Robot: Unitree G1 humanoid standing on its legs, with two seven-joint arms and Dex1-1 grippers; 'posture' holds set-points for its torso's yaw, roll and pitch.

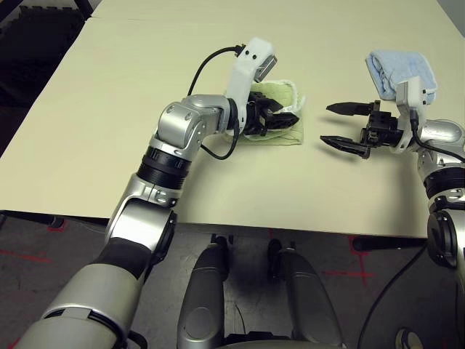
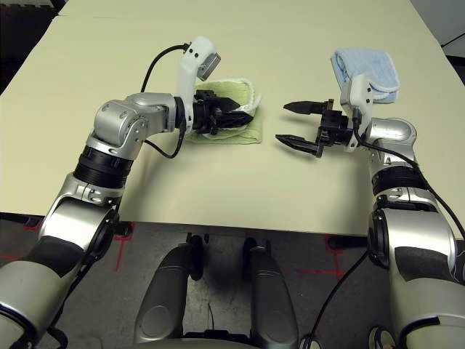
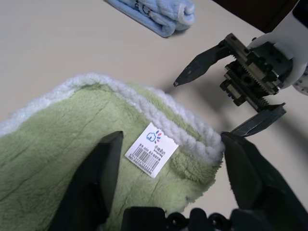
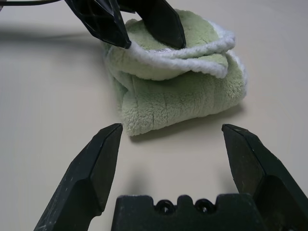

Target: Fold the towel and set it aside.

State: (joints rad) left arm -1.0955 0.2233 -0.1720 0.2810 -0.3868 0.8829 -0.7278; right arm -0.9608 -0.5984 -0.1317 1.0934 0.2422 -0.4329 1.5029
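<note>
Under the left gripper lies the towel, folded into a thick bundle on the table. Its fingers stand spread apart over the top layer, one to either side of the white tag; nothing is clamped between them, though the right wrist view shows the tips at or just above the upper flap.

Right gripper: jaws wide, holding nothing, hovering level just beside the bundle, pointed at its near folded edge, clear of the cloth.

Step in hand, as judged: folding looks finished or nearly so, the top flap just laid. Setting aside is not yet done. Next move calls for a grip that takes all layers at once, at the thick folded edge, or the bundle may spring open when lifted. The upper flap sits slightly raised and loose, so pinching that alone would likely undo the fold.

Materials:
- towel: light green terry, deep soft pile, white corded edging, rounded bulging folds; compressible, should sag if held by one corner
- tag: thin white slip with a barcode, lying flat on the pile
- blue cloth: smaller, folded, beyond the right gripper, well apart from the towel
- table: smooth, matt, cream
</note>
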